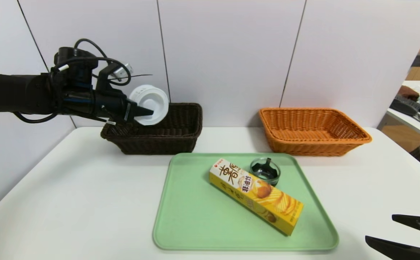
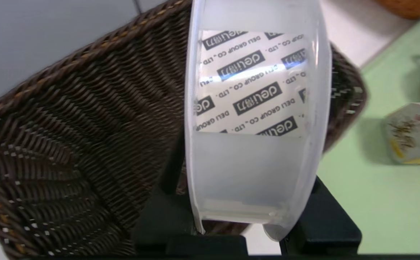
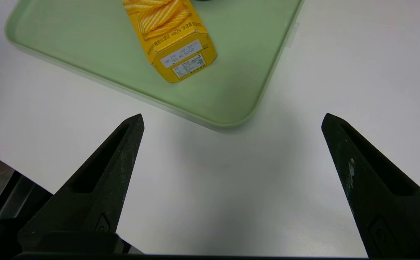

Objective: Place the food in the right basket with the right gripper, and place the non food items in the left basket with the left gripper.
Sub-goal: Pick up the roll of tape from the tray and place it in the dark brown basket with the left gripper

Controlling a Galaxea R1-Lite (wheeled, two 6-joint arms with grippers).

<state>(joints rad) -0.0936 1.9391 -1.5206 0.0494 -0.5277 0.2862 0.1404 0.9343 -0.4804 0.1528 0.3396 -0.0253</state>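
- My left claw (image 1: 145, 111) is partly open, its fingers closed around one white plastic tape roll (image 1: 150, 104), which I hold on edge over the brown basket
- The roll has clear, wide flanges and a white inner band printed with dark "deli" labels
- Under it sits the brown basket (image 1: 156, 140), deep, nearly black and woven, at the far left of the tabletop (image 1: 87, 187)
- One green tray (image 1: 195, 220) lies flat in the middle, carrying two things: one snack box (image 1: 257, 195) and one glass dish (image 1: 267, 171)
- The snack box lies slantwise, long and yellow with a white end, brown characters and pictures of ridged chips; its white end points toward the brown basket
- The dish is small, round and clear with a dark inside, just beside the box's far side; I cannot tell whether they touch
- The second of the two baskets, the orange basket (image 1: 314, 146), is shallow with a flared rim, beyond the tray to the right
- My right claw (image 1: 380, 227) is wide open and holds nothing, above the tabletop near the tray's near right corner
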